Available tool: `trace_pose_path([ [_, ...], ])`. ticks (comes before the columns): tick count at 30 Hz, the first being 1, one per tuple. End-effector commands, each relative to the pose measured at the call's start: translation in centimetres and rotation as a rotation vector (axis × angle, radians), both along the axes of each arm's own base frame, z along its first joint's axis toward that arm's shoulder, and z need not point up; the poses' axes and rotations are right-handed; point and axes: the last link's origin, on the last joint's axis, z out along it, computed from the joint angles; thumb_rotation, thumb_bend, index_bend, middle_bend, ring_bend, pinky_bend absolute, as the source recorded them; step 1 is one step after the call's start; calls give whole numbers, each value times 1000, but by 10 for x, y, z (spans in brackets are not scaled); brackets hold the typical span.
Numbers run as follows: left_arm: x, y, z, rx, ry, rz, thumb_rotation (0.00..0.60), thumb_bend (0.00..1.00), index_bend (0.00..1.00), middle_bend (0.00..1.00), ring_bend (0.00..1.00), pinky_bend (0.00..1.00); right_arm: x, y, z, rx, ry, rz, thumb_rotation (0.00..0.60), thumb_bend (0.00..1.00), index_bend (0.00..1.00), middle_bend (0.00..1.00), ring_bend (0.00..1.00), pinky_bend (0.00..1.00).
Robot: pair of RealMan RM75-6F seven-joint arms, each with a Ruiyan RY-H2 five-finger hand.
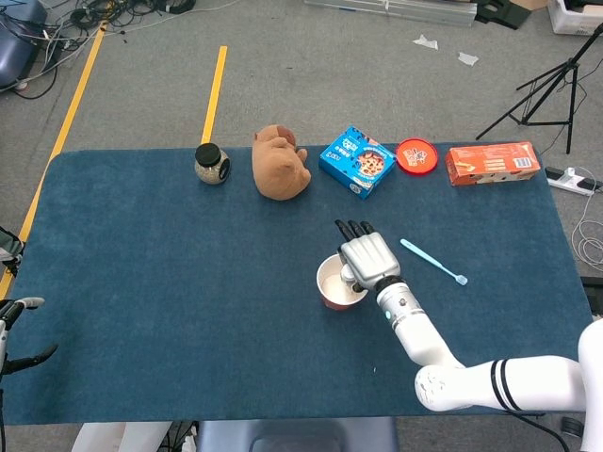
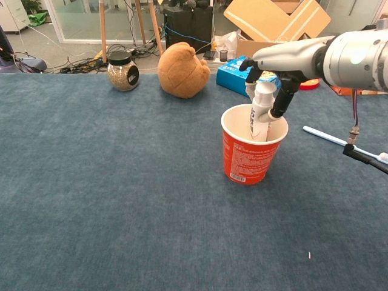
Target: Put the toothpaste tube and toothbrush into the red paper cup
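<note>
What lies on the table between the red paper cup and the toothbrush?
Nothing rests there: bare blue cloth separates the red paper cup from the toothbrush in the chest view; only the right hand hangs above.

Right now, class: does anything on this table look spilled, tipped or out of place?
Nothing stands out. The red paper cup stands upright, the right hand holds the toothpaste tube in it, and the toothbrush lies flat on the table.

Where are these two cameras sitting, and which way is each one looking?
Head view: high up, looking steeply down on the blue table; shows the right hand and arm, and the left hand at the edge.
Chest view: low, near table height, looking forward across it; shows only the right hand.
Both share the red paper cup, toothbrush and plush toy.
</note>
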Motion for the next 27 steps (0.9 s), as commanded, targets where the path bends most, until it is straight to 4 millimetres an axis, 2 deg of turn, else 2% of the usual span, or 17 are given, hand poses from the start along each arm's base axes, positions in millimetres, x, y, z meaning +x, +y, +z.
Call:
trace_pose_path([
  [1,0,0,0,1,-1,0,600,0,295,353,256,308,0,-1,-2,2,6,0,600,215,625,36,0,108],
  [20,1,-2,3,7,-8,-6,600,0,294,354,256,308,6,0,-19,34,-5,20,600,209,623,36,0,106],
  [27,1,-2,4,8,-9,-7,600,0,295,355,256,308,8,1,-21,42,-30,29,600,197,578,34,0,103],
])
